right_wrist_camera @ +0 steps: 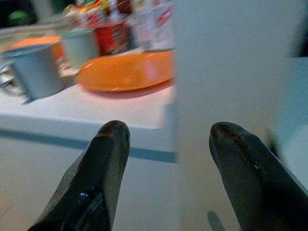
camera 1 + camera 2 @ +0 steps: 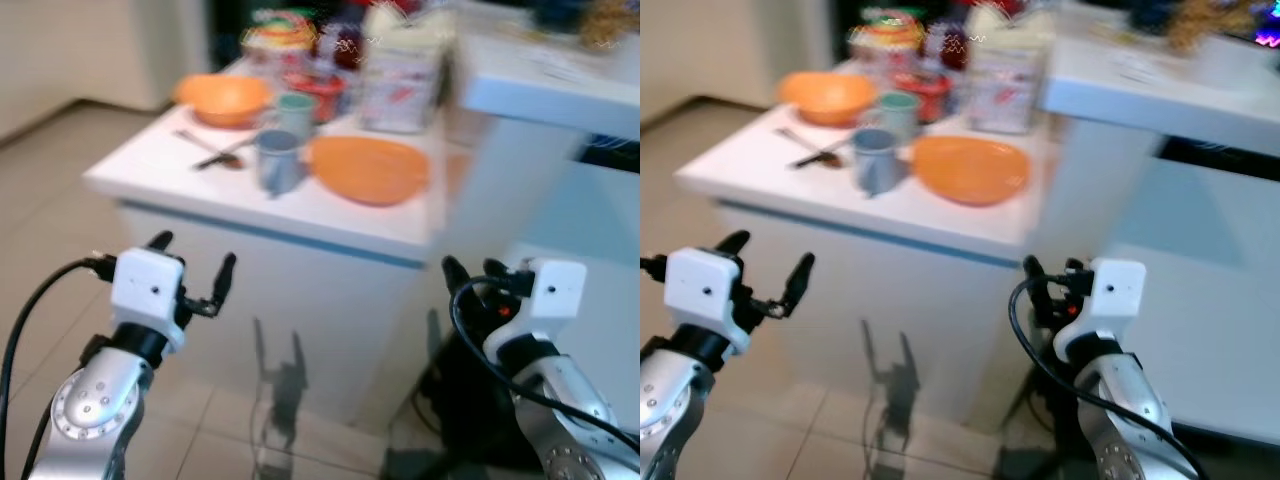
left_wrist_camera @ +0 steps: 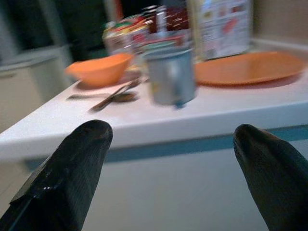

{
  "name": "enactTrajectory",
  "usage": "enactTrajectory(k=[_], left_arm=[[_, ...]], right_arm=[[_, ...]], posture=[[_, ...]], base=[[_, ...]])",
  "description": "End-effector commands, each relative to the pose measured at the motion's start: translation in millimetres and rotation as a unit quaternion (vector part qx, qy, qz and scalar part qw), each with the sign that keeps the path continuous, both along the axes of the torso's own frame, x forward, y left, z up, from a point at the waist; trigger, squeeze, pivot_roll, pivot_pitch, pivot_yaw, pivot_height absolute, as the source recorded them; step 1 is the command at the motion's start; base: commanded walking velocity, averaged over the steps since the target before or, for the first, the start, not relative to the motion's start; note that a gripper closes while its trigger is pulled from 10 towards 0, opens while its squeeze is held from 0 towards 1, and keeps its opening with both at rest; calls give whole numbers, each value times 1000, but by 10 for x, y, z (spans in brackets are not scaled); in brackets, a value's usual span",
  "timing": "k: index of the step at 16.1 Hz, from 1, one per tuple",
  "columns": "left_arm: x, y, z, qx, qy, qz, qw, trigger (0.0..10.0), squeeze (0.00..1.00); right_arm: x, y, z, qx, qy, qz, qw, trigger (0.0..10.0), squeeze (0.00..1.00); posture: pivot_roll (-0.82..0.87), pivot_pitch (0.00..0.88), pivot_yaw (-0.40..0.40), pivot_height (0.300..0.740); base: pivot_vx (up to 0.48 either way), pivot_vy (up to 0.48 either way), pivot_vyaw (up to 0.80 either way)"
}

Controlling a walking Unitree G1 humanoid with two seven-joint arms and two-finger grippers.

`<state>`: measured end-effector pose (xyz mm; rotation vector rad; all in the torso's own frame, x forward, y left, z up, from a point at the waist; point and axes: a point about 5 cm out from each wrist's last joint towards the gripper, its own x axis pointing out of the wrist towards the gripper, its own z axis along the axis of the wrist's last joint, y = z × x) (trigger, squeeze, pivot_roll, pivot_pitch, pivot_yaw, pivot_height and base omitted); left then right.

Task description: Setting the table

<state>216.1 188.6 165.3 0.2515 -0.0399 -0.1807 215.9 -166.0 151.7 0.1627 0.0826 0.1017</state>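
Black fingers of left hand [image 2: 192, 255] spread wide, empty, held low before white bench [image 2: 300, 215]. Right hand [image 1: 166, 144] also wide, empty, near bench corner. On bench: orange plate [image 2: 368, 168] near front edge; grey mug [image 2: 277, 160] just beside it; spoon [image 2: 215, 155] and orange bowl [image 2: 223, 99] farther back.

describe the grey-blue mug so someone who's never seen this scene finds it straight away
Start at the white counter ahead of the robot. Near its front edge lies a flat orange plate; the grey-blue mug stands just left of it, right of the spoons. A paler green cup sits farther back; this mug is nearer and darker.
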Motion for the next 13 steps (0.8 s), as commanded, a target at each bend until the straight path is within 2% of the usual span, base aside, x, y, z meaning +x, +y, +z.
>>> enactTrajectory(k=[1, 8, 10, 13], left_arm=[[36, -36, 19, -1, -1, -10, 1000, 10000, 0], [200, -70, 70, -6, -15, -10, 1000, 10000, 0], [220, -64, 85, -5, -17, -8, 1000, 10000, 0], [229, -17, 98, 0, -18, -5, 1000, 10000, 0]], right_arm=[[9, -64, 20, -1, -1, -11, 1000, 10000, 0], [140, -34, 80, -10, -22, -8, 1000, 10000, 0], [171, -55, 71, -11, -24, -8, 1000, 10000, 0], [234, 27, 51, -13, -26, 12, 1000, 10000, 0]], posture=[[92, 0, -28, 740], [76, 0, -18, 740], [104, 0, -24, 740], [101, 0, -23, 740]], base=[[0, 345, -800], [0, 365, -779], [0, 368, 0], [0, 369, 0]])
